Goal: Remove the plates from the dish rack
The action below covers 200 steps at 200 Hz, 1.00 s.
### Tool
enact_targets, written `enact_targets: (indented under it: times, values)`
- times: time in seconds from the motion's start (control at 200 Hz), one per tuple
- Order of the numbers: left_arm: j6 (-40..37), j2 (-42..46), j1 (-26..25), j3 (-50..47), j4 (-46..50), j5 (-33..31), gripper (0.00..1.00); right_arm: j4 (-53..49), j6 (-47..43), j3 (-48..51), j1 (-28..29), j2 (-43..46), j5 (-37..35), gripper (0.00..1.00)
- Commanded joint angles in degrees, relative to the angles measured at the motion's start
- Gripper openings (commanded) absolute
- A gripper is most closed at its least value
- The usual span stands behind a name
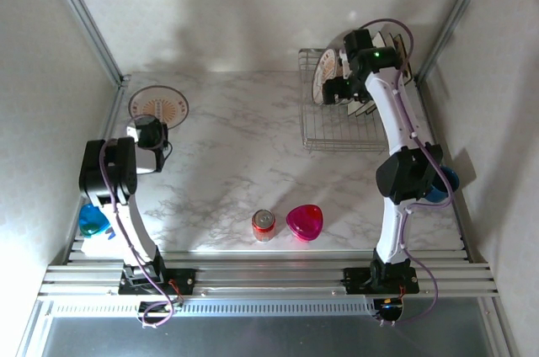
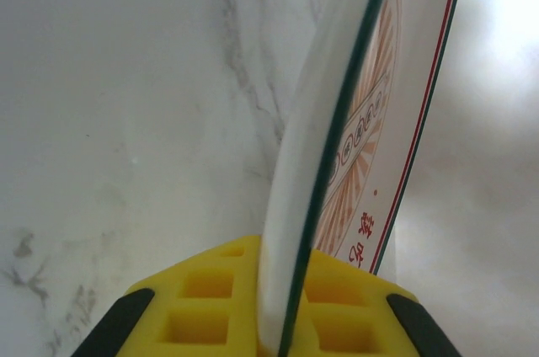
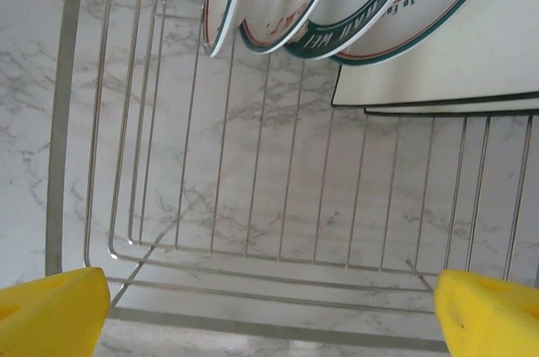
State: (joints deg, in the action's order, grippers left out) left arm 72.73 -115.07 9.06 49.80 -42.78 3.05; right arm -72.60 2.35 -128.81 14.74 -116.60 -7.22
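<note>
The left pincer [image 2: 282, 302] is clamped tight on the near rim of a round white plate with a green edge line and red-orange motifs [image 1: 158, 107]. This plate is at the far left corner of the white marbled worktop [image 1: 236, 155], well apart from the silver wire dish rack [image 1: 337, 134] at the far right. I cannot tell whether it lies flat. Over the rack the right pincer [image 3: 269, 315] hangs with its yellow fingers [image 3: 59, 306] spread wide, holding nothing. Ahead of it several round green-rimmed plates [image 3: 278, 3] stand on edge in the rack, with square cream plates [image 3: 438, 71] just beside them. A red drinks can [image 1: 264, 225] and a pink heart-shaped dish [image 1: 304, 222] stand side by side near the front edge.
</note>
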Motion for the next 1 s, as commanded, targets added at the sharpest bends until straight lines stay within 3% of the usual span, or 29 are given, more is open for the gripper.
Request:
enact_targets:
  times: [0.0, 0.651, 0.996]
  values:
    - [3.47, -2.04, 0.87, 2.41, -7.69, -0.15, 0.00, -3.40, 1.81, 0.37, 1.05, 1.52, -2.66, 0.99]
    - [7.58, -5.94, 2.37, 6.10, -2.92, 3.62, 0.00, -5.29, 3.19, 1.01, 2.87, 2.29, -4.72, 0.99]
    - [6.73, -3.51, 2.28, 5.21, 1.48, 0.00, 0.13, -3.38, 3.01, 3.21, 2.84, 3.47, -3.72, 0.99]
